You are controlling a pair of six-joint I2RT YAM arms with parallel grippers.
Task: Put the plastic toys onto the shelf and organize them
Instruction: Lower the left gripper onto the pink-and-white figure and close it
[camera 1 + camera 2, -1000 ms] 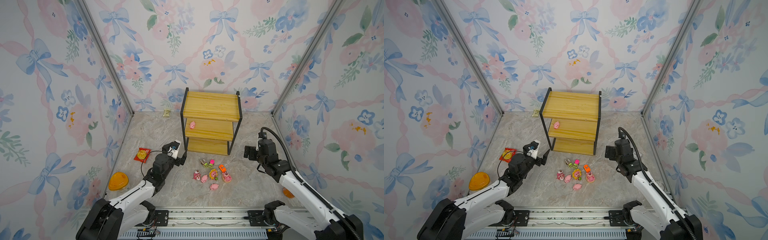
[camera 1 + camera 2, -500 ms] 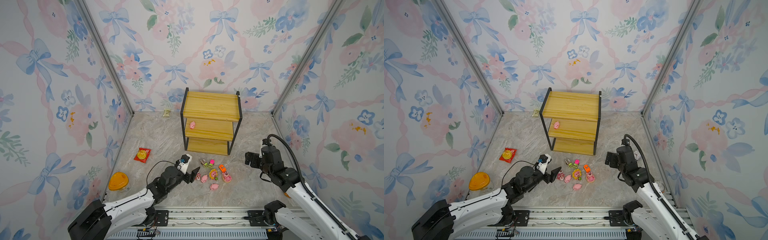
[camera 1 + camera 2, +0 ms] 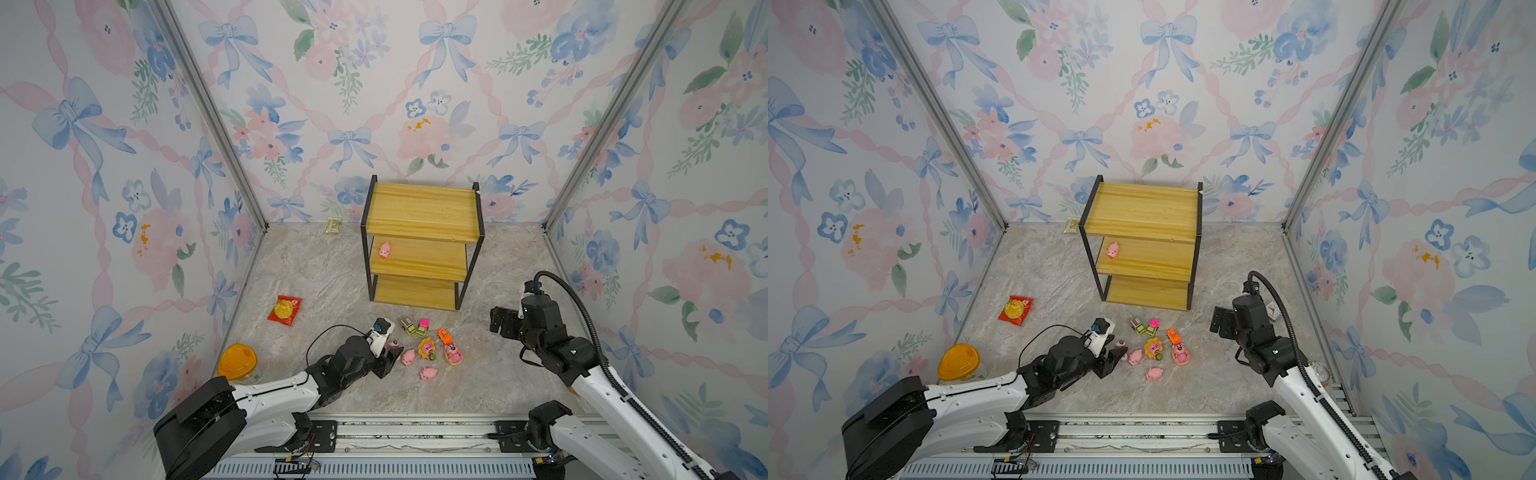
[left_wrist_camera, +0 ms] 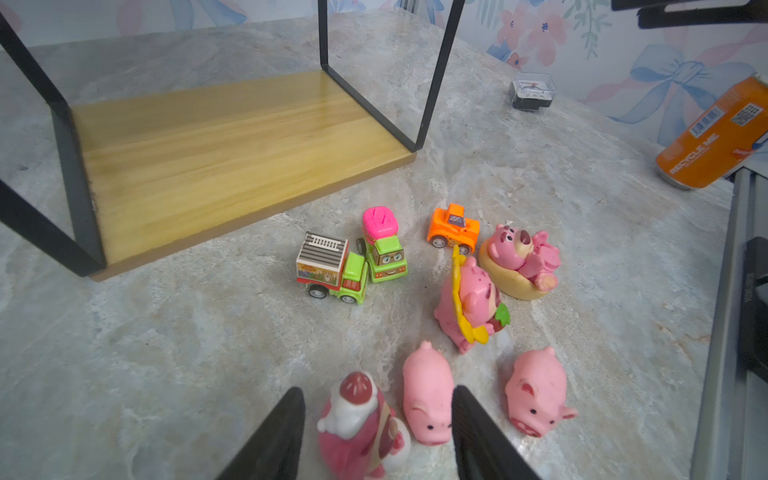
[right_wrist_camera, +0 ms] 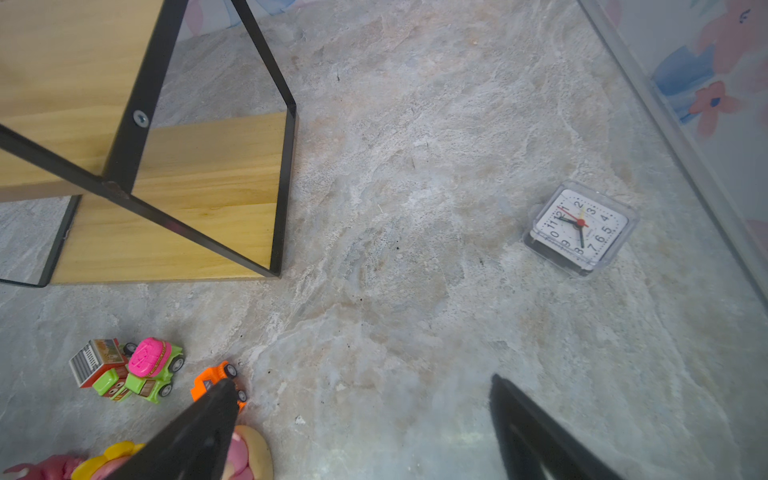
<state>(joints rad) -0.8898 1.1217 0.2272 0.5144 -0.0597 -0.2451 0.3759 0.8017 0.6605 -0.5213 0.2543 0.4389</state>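
So the left gripper (image 4: 376, 388) has dropped from up by the shelf (image 3: 424, 208) down into the toy pile on the floor, and the right gripper (image 5: 361, 378) has drifted a bit nearer. The left fingers (image 4: 282, 432) are partly spread. They sit on either side of the red-capped bear (image 4: 357, 415) and the middle pig (image 4: 428, 395), which stand side by side. Can't tell if they actually touch either one. The right gripper hangs above the floor to the right of the toys, with its fingers spread wide.

Toy count:
- **Pigs:** three. The shelf pig (image 3: 384, 250) is at the left end of the middle board, the middle pig is between the fingers, and the right pig (image 4: 538, 390) is just beside it.
- **Bears:** three. There's the red-capped bear, the sunflower bear (image 4: 469, 303) and the tub bear (image 4: 519, 262), which is lying back.
- **Cars:** three. The grey-roofed truck (image 4: 332, 268) has the pink-topped car (image 4: 380, 245) right up against it, and the orange car (image 4: 453, 228) is a little to the right.

The eight toys on the floor all sit just on the near side of the shelf.
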